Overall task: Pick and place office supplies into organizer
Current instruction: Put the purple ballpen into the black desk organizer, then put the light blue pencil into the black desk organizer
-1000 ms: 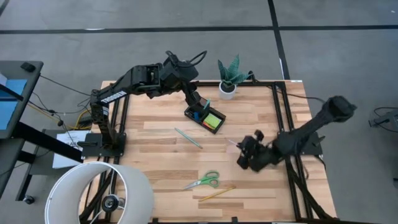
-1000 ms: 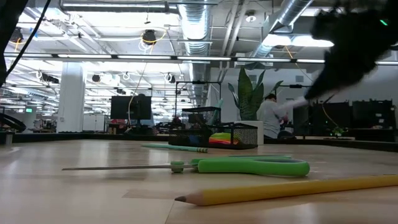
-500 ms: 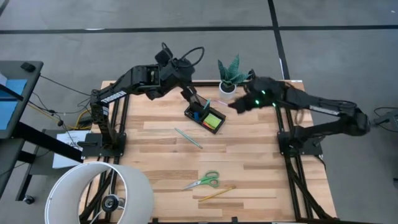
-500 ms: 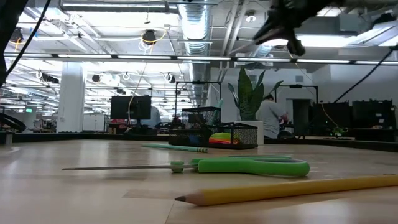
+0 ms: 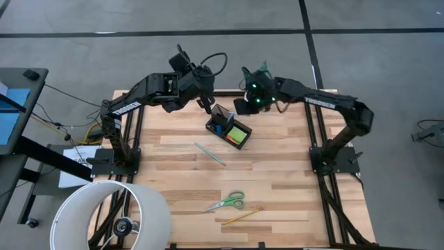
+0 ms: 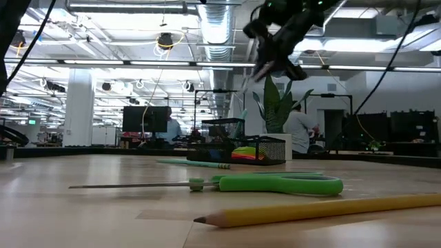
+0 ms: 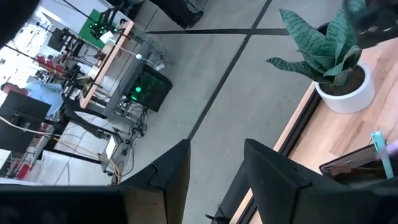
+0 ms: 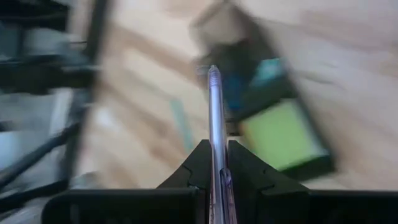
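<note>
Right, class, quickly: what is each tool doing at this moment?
Left tool: open, holding nothing, above the organizer.
Right tool: shut on a pen.

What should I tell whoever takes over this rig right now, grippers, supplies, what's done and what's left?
Right gripper: shut on a slim pinkish pen, held in the air over the black compartment organizer at the table's far side.
Left gripper: open, empty, raised just beyond the organizer's far-left end.
Done: a lime-green sticky-note pad and something blue sit in the organizer.
Left: place the held pen; then the teal pen mid-table, the green-handled scissors and the yellow pencil near the front edge.
The potted green plant stays put.
</note>
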{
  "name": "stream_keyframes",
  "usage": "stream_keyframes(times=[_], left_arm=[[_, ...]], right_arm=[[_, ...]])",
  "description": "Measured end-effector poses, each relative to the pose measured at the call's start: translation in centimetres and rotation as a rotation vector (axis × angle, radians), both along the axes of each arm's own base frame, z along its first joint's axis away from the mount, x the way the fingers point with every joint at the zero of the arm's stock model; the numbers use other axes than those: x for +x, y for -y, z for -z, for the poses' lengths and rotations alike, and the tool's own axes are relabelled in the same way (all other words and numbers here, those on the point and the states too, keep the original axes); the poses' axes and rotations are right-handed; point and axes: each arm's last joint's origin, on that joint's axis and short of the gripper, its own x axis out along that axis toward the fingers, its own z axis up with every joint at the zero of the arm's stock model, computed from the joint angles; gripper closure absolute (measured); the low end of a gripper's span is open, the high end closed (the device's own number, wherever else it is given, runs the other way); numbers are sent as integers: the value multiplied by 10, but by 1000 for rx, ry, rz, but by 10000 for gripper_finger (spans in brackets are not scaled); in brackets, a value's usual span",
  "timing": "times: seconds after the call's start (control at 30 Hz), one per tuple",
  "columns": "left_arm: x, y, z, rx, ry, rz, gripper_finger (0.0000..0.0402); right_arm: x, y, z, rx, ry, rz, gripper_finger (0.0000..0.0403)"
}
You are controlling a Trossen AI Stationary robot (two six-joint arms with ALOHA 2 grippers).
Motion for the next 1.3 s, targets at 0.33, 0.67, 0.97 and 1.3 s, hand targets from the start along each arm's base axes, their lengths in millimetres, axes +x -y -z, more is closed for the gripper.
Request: stream_keyframes(times=[0.33, 0.67, 0.97, 1.3], left_arm=[[0, 0, 1, -8, -2, 3, 258], [0, 1, 2, -44, -4, 37, 258], [0, 1, 2, -65, 3, 52, 258], [-1, 2, 4, -90, 14, 44, 258]], right_arm=[[40, 20, 18, 33, -129, -23, 377], [63, 29, 31, -2, -251, -46, 360], [74, 29, 34, -30, -180, -78, 356], [74, 30, 32, -48, -167, -91, 316]])
